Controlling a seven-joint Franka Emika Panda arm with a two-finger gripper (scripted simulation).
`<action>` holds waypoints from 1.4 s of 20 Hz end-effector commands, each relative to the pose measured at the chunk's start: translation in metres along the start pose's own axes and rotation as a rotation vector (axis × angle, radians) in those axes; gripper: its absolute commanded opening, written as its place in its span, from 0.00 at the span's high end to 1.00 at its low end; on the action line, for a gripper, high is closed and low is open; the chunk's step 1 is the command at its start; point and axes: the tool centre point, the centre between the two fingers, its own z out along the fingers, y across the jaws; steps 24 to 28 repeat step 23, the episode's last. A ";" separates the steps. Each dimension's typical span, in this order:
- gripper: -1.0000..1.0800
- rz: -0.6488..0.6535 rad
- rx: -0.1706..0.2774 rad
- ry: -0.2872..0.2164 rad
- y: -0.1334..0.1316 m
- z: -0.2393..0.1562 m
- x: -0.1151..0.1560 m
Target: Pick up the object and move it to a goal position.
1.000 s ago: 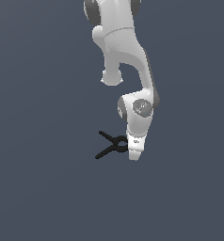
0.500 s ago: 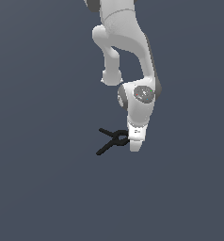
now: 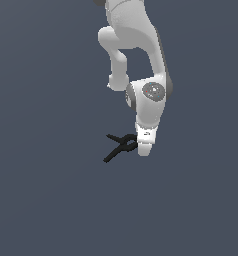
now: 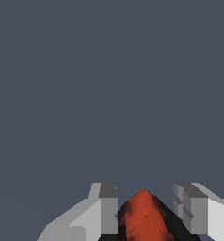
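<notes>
The object, a small black X-shaped spring clamp (image 3: 120, 146), sticks out from my gripper (image 3: 142, 148) toward the exterior view's left, its two thin handles splayed. In the wrist view its orange-red tip on a black body (image 4: 143, 217) sits between my two grey fingers (image 4: 108, 212). The gripper (image 4: 147, 209) is closed on the clamp's jaw end. The white arm (image 3: 150, 95) comes down from above, and the fingertips are hidden behind the hand in the exterior view.
A plain dark grey-blue surface (image 3: 46, 200) fills both views. No other objects or edges show.
The arm has shifted slightly up and to the exterior view's right. The clamp has moved along with the gripper.
</notes>
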 end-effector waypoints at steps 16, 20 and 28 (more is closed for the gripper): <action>1.00 0.000 0.001 0.000 -0.005 -0.033 0.002; 1.00 0.000 0.001 0.000 -0.005 -0.038 0.002; 1.00 0.000 0.001 0.000 -0.005 -0.037 0.003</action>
